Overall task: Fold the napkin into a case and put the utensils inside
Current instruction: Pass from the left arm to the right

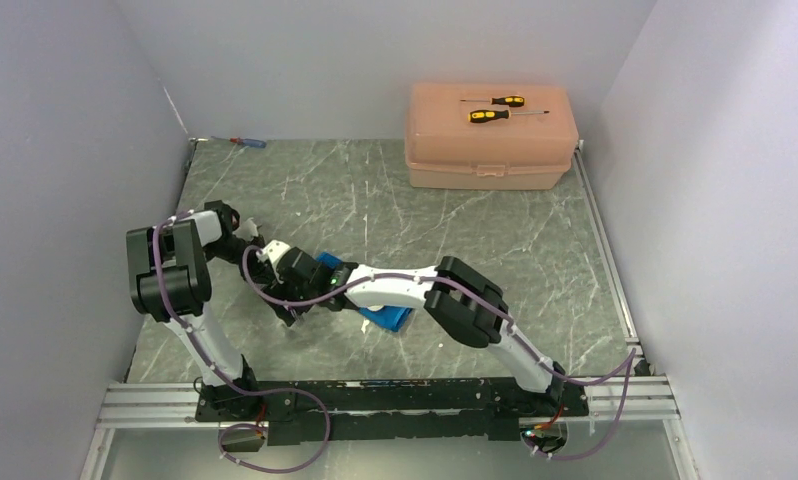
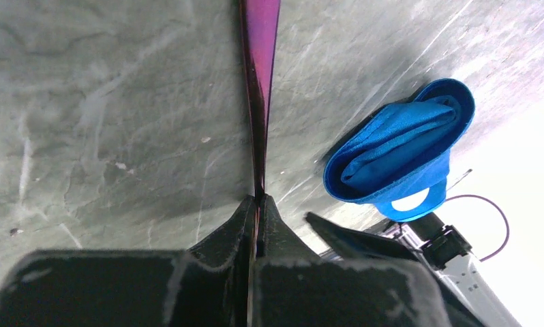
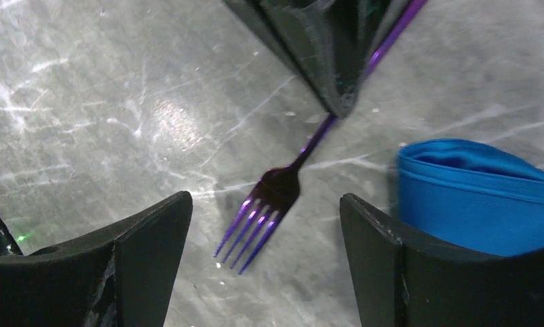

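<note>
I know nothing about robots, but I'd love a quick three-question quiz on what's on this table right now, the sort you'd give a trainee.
1. True or false: the left end effector is shut on the handle of the purple fork.
2. How many yellow-and-black screwdrivers lie on the lid of the peach box? A) one B) two C) four
3. Fill in: the right end effector, close to the blue napkin, is ____.
Key: 1 true; 2 B; 3 open.
</note>
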Controlling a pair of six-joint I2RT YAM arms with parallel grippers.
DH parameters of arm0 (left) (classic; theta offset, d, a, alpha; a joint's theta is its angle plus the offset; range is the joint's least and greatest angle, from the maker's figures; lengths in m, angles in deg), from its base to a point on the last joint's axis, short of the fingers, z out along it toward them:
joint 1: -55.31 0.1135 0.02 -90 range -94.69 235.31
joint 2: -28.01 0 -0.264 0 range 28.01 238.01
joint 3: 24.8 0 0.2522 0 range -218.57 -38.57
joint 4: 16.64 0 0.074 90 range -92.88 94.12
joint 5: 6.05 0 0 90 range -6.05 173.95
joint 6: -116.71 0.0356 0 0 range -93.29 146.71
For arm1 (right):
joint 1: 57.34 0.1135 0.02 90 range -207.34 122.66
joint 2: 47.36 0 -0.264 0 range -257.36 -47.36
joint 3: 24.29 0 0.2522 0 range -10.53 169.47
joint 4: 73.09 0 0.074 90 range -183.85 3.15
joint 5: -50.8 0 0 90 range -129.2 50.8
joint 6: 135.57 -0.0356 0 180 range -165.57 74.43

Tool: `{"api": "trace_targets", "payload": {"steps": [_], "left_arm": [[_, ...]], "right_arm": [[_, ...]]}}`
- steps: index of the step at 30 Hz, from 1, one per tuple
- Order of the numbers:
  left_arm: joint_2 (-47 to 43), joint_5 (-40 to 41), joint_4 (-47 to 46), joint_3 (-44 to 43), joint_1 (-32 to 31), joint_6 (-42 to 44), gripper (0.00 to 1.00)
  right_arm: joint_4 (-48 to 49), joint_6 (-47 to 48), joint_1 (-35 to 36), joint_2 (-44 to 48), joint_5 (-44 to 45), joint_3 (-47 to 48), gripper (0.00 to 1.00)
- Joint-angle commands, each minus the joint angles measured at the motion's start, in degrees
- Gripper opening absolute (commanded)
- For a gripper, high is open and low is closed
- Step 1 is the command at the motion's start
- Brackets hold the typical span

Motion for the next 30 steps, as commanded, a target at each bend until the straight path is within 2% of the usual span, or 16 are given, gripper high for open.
{"api": "trace_targets", "payload": {"steps": [1, 8, 10, 13, 17, 21, 24, 27, 30], "left_arm": [[-0.35, 3.33, -3.28, 2.33, 0.91, -0.46, 0.03], [-0.55, 1.61, -2.32, 2.07, 2.74, -0.27, 0.03], [-0.19, 1.13, -1.56, 1.49, 3.03, 0.23, 0.05], [0.97, 0.14, 1.99, -0.91, 3.67, 2.37, 0.17], [1.97, -2.14, 7.00, -4.91, 4.15, 6.47, 0.42], [0.93, -4.52, 12.53, -8.60, 4.17, 15.53, 0.49], [0.53, -4.59, 17.35, -13.78, 4.14, 23.78, 0.52], [1.30, -1.02, 21.28, -19.36, 4.52, 31.04, 0.52], [1.94, 0.48, 24.51, -24.09, 5.49, 35.49, 0.53]], "right_arm": [[0.33, 1.32, 2.08, -2.14, 0.95, 3.49, 0.80], [-0.55, 0.94, 2.34, -3.05, 2.05, 2.99, 0.61], [-0.81, 0.83, 2.32, -3.19, 2.19, 2.73, 0.55], [-2.33, 1.12, 2.47, -3.48, 4.03, 2.80, 0.41], [-2.23, 2.11, 2.60, -1.76, 6.82, 0.48, 0.19], [-1.80, 3.85, 2.74, 0.90, 8.76, -2.28, 0.04], [-1.31, 5.06, 2.67, 3.72, 10.08, -4.63, 0.01], [-0.82, 6.40, 2.76, 5.79, 10.89, -6.30, 0.00], [-1.32, 7.17, 2.79, 7.19, 11.11, -7.15, 0.00]]}}
